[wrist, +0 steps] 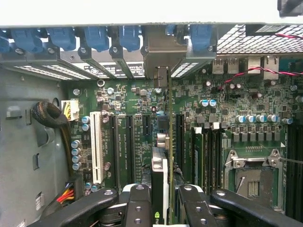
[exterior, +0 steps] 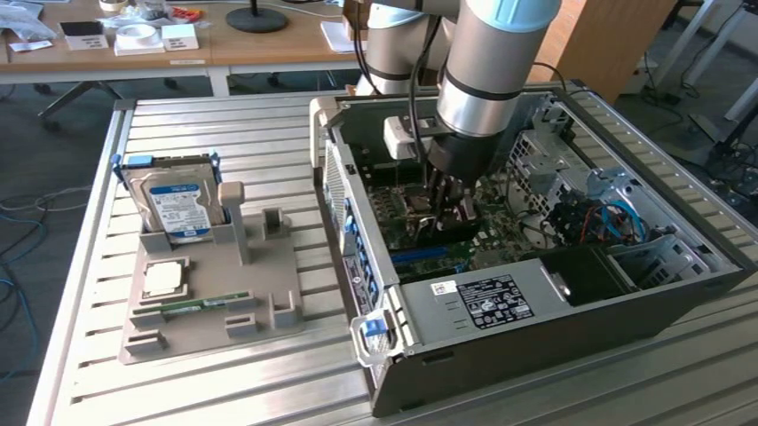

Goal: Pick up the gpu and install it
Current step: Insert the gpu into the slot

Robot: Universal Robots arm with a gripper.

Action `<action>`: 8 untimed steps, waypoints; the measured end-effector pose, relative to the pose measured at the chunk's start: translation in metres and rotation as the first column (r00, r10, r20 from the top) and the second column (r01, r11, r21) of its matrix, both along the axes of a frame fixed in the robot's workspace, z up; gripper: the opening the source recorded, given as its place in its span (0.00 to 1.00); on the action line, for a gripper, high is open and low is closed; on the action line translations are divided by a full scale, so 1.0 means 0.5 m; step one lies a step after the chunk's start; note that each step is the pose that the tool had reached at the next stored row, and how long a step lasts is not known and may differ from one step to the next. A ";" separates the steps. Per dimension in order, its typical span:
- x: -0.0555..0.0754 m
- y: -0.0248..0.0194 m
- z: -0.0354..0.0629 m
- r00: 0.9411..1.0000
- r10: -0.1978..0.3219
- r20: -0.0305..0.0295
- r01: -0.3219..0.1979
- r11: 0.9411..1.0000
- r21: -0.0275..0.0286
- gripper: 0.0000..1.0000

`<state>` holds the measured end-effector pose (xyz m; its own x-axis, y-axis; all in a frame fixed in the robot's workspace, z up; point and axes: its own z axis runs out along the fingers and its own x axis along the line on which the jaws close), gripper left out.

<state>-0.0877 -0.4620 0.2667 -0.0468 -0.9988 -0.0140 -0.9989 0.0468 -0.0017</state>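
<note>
Hand [exterior: 448, 211] down inside open computer case [exterior: 569, 333], fingers [wrist: 137, 205] clamped on gpu [wrist: 161, 165]. Card held on edge, straight beneath hand, over motherboard [wrist: 123, 94]. Long axis parallel to black expansion slots [wrist: 129, 146], bracket end toward blue rear clips [wrist: 97, 38]. Looks close above slot; whether seated, hard to judge.
</note>
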 end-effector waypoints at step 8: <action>-0.001 0.0000 -0.001 1.000 0.000 0.000 0.000 1.000 0.000 0.27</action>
<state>-0.0885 -0.4620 0.2662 -0.0469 -0.9988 -0.0142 -0.9989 0.0469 -0.0017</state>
